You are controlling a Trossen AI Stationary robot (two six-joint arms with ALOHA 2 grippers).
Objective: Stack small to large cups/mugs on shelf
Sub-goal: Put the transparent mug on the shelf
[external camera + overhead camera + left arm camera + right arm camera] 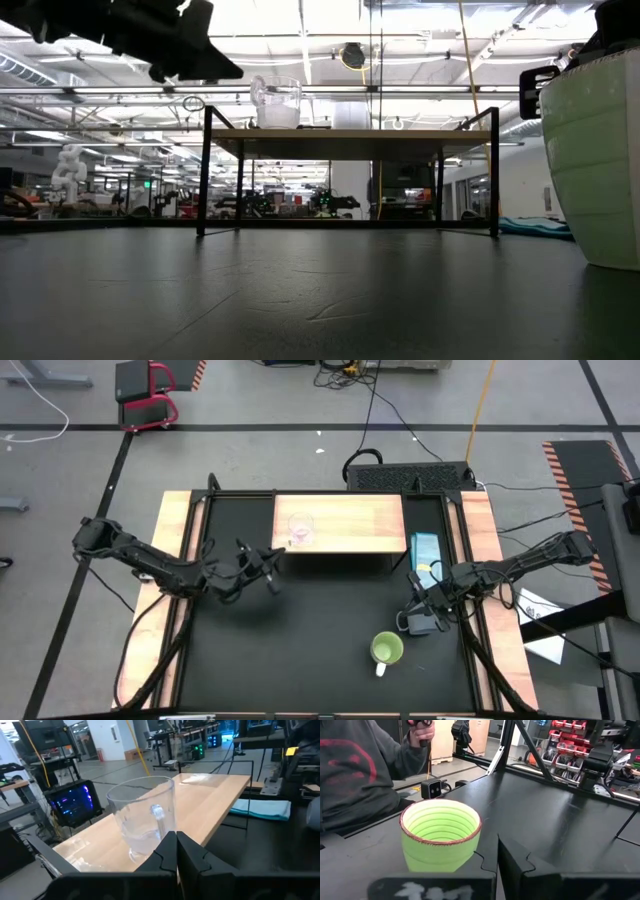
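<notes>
A clear glass cup [300,528] [142,822] stands upright on its base near the left end of the light-wood shelf [350,525] [350,140]. Its handle [158,815] faces my left gripper [277,556] [176,852]. That gripper is shut and level, just short of the cup at the shelf's left near corner, with nothing between its fingers. A lime-green mug [387,649] [440,835] with a white handle [381,668] stands on the black table near the front. My right gripper [420,618] [496,862] is shut beside the mug, on its right, apart from it.
A teal packet or cloth [425,555] lies on the table at the shelf's right end. Light-wood strips [175,560] run along both table sides. A person in a grey sweater [360,770] sits beyond the table's near edge. Bare black tabletop [310,630] lies between the arms.
</notes>
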